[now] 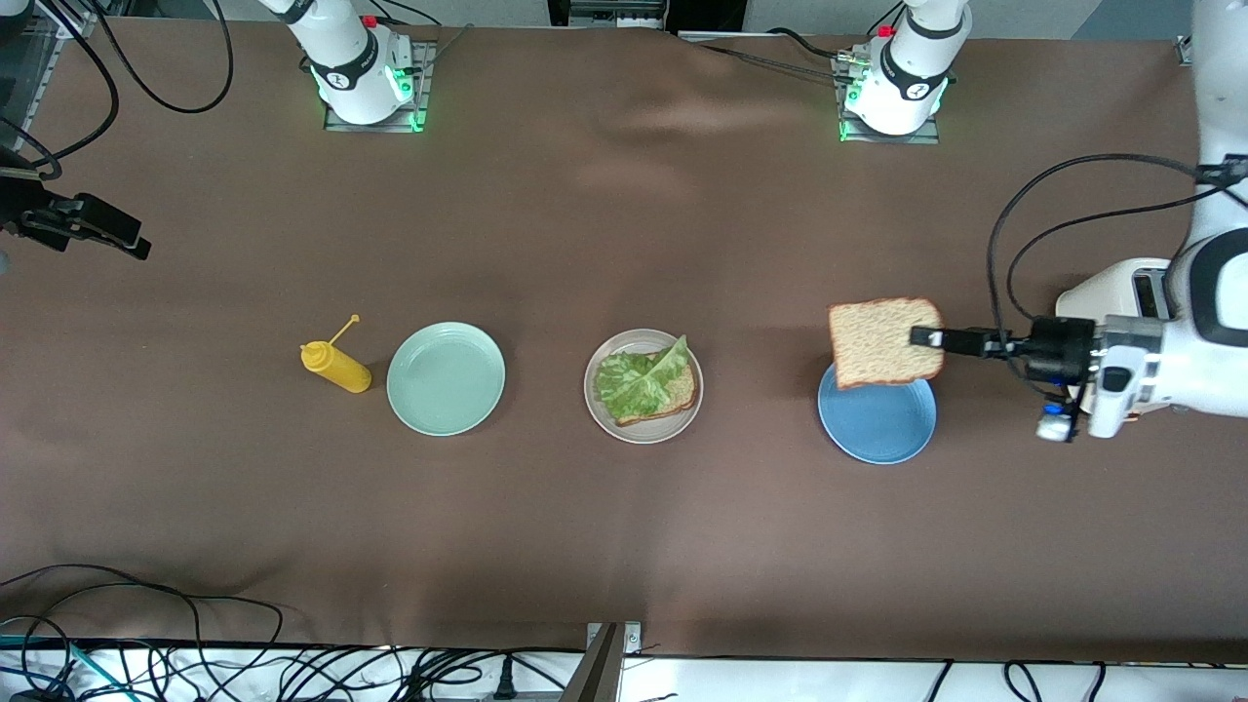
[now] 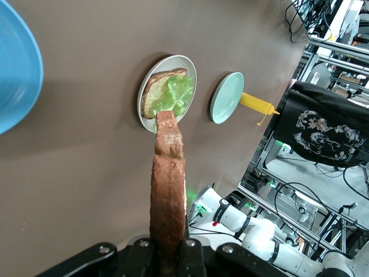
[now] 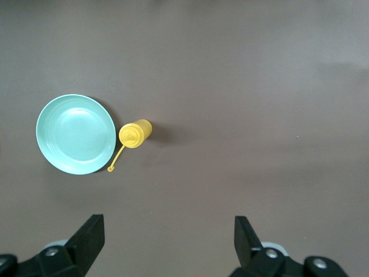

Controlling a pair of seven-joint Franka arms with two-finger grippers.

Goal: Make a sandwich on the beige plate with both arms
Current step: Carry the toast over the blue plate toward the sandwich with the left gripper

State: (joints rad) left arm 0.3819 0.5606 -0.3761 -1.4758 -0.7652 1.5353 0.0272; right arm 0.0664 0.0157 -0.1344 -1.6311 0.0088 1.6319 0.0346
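Brown table (image 1: 624,244), three plates in a row across its middle. Mint-green plate (image 1: 446,378) toward the right arm's end, nothing in it; yellow squeeze bottle (image 1: 335,367) standing just beside it, cap dangling on a thin tether. Beige plate (image 1: 643,386) in the centre holds one bread slice (image 1: 673,398) with a crinkled lettuce leaf (image 1: 639,378) on top; leaf covers most of that slice, only its edges show. Blue plate (image 1: 877,421) toward the left arm's end, bare.

Left gripper (image 1: 926,337) is up in the air over the blue plate's rim, fingers clamped on the edge of a second bread slice (image 1: 885,342), which hides part of that plate in the front view. Left wrist view shows this slice edge-on, crust only, blocking part of the beige plate; blue plate cut off at the frame edge.

Right gripper (image 3: 167,239) waits high over open table near the bottle and mint-green plate, fingers wide apart, holding nothing. Front view shows only part of it, cut off at the frame edge.
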